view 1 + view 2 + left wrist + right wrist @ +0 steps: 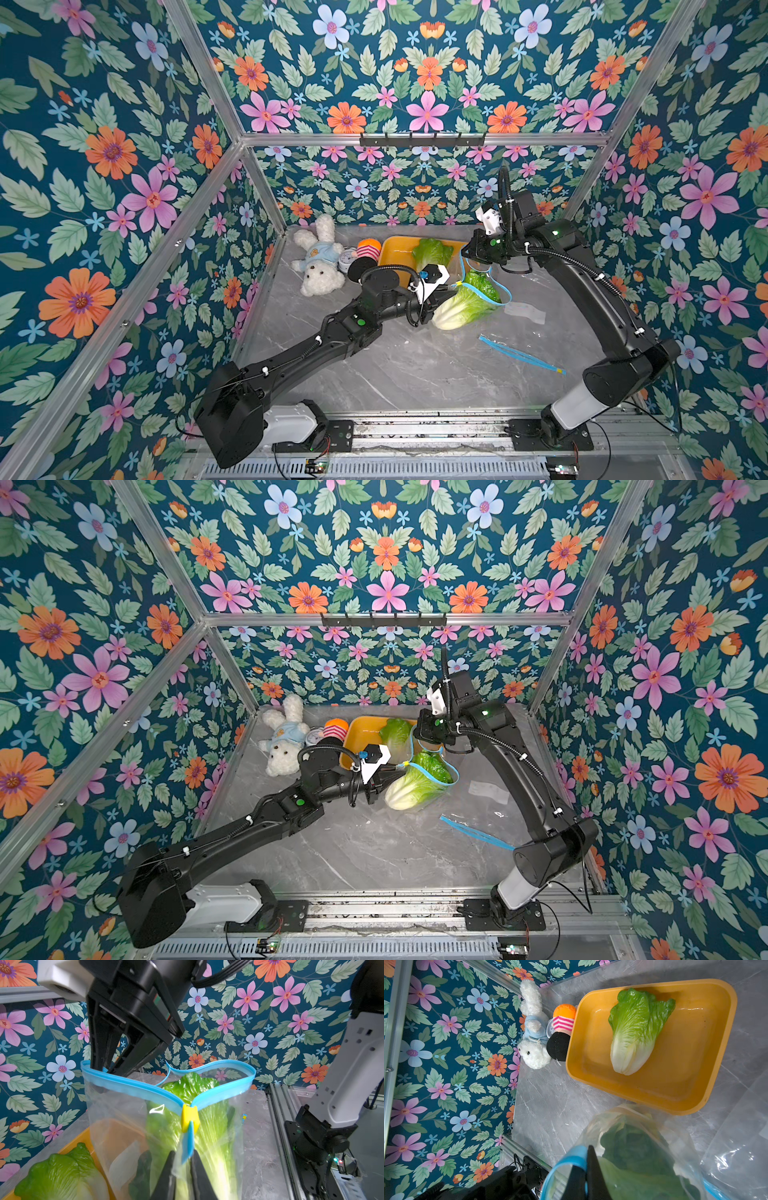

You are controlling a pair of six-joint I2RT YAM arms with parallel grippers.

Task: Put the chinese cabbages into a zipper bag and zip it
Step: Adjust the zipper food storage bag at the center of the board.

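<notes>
Now we hold the zipper bag at both ends: left gripper pressed together on the tab below the yellow slider, right gripper nipping the far rim. One chinese cabbage leans inside, leaves toward the mouth. The second cabbage lies in the yellow tray just behind, leaves toward the back wall, likely nearer the left gripper.

Left arm, right arm: jaws closed.
</notes>
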